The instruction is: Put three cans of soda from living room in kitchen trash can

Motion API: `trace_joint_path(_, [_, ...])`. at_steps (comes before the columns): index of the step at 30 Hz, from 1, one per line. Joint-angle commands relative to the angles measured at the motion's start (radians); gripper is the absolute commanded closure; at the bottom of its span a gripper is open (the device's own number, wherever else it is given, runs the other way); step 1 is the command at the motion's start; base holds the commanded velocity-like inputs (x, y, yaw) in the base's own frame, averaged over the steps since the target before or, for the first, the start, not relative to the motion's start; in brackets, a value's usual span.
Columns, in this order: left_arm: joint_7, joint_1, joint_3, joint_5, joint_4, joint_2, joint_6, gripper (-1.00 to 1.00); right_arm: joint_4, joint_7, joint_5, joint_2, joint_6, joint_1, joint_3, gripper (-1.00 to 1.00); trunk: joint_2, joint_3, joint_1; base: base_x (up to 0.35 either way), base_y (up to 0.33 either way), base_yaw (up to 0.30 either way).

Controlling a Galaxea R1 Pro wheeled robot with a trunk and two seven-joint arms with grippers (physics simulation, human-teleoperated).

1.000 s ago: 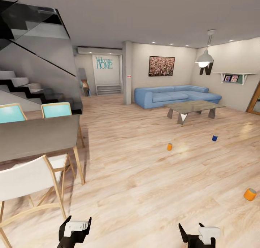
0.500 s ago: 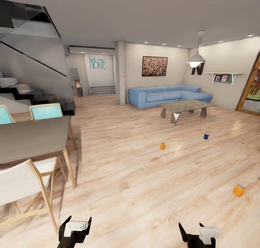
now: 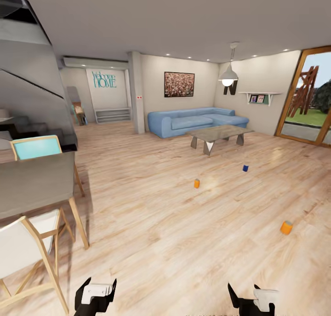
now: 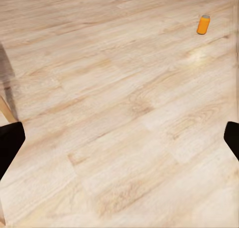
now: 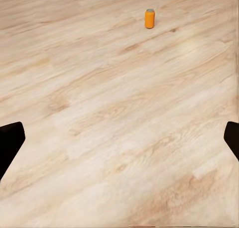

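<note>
Three soda cans stand upright on the wood floor of the living room ahead: an orange can [image 3: 196,183] in the middle, a dark blue can [image 3: 245,168] farther off near the grey-brown coffee table [image 3: 219,133], and a second orange can [image 3: 286,227] nearer on the right. An orange can [image 4: 203,24] appears far off in the left wrist view, and an orange can [image 5: 150,18] in the right wrist view. My left gripper [image 3: 96,290] and right gripper [image 3: 248,300] hang low at the picture's bottom edge, both open and empty, far from every can. The trash can is out of view.
A grey dining table [image 3: 32,182] with wooden chairs [image 3: 23,251] stands close on my left. The blue corner sofa [image 3: 193,120] lines the back wall and wood-framed glass doors [image 3: 308,100] are at the right. A dark staircase [image 3: 27,77] rises at far left.
The whole view has swung to the right: table, sofa and cans slid left in the picture and the glass doors came into sight. Both grippers hold the same pose.
</note>
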Motion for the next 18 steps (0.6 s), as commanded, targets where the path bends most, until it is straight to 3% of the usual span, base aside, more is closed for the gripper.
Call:
trace_joint_path(1, [0.000,0.000,0.000,0.000,0.000,0.000,0.001,-1.00,0.000,0.000,0.000,0.000,0.000,0.000,0.000,-1.00,0.000,0.000,0.000,0.000,0.315,-0.252])
trace_joint_path(10, [0.000,0.000,-0.001,0.000,0.001,0.000,0.006,-1.00,0.000,0.000,-0.018,-0.001,-0.001,0.000,-0.005,-1.00,0.000,0.000,0.000,0.000,0.276,-0.245])
trace_joint_path(18, [0.000,0.000,-0.002,0.000,0.001,0.000,0.004,-1.00,0.000,0.000,-0.040,-0.002,0.001,0.000,-0.007,-1.00,0.000,0.000,0.000,0.000,0.071,-0.091])
